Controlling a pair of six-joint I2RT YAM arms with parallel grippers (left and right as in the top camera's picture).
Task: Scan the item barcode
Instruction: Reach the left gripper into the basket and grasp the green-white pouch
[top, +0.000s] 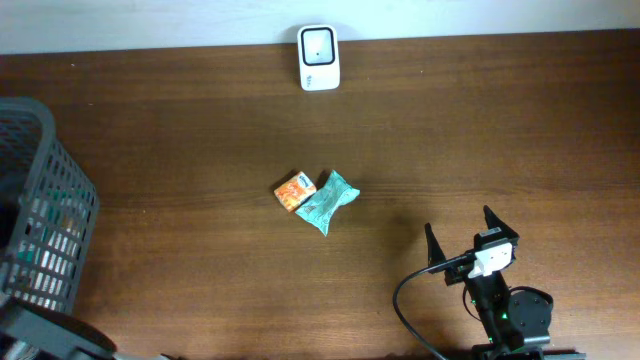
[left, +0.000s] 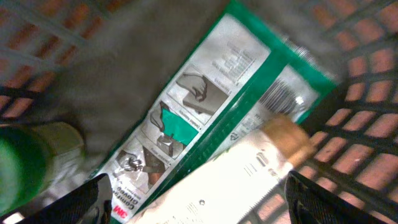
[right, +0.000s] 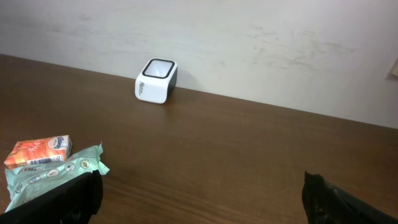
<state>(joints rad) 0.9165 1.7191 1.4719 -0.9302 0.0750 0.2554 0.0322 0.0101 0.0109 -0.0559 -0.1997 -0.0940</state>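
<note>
Left wrist view: left end effector (left: 199, 190) hung with fingers apart, apparently clamping nothing, just over the green-and-white packet (left: 205, 106) down in the basket (left: 364, 59), mesh walls crowding close. Right end effector (right: 202, 182) gaped empty. Nothing lifted, nothing scanned. The scanner (top: 319, 58) stood well apart across open table (top: 450, 130).

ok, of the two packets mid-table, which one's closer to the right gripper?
The teal crinkled packet. It lies on the side facing the right gripper, while the smaller orange packet sits against its far side, further from that gripper.
</note>
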